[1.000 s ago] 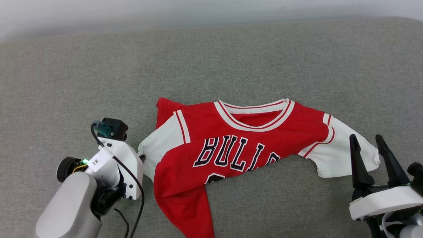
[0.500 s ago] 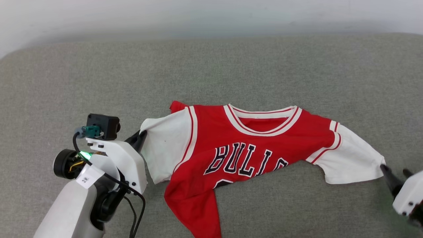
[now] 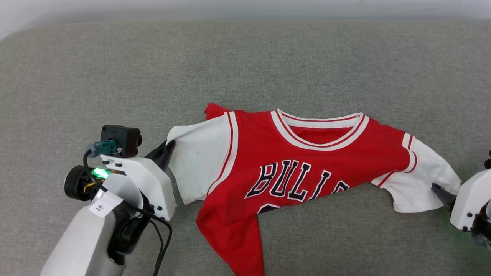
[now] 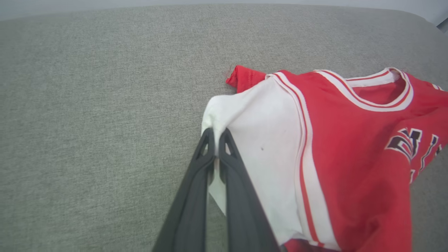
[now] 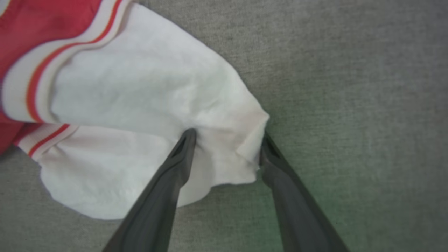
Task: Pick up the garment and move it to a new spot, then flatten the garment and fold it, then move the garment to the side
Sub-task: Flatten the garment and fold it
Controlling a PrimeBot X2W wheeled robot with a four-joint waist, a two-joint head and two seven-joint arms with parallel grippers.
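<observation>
Grey fabric (image 3: 268, 57); left pincer (image 4: 217, 134) pinching garment (image 3: 299, 161), right pincer (image 5: 227, 134) spread astride it.

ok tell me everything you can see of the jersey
The jersey is red, soft knit-looking cloth, with white sleeves, red-and-white striped trim at neck and armholes, and black white-outlined "BULL" lettering partly hidden by a fold. It lies front up, rumpled, its lower part bunched into a narrow strip, on the grey fabric surface. The left gripper is shut on one sleeve's edge; the right gripper stands open astride the other sleeve's hem.
</observation>
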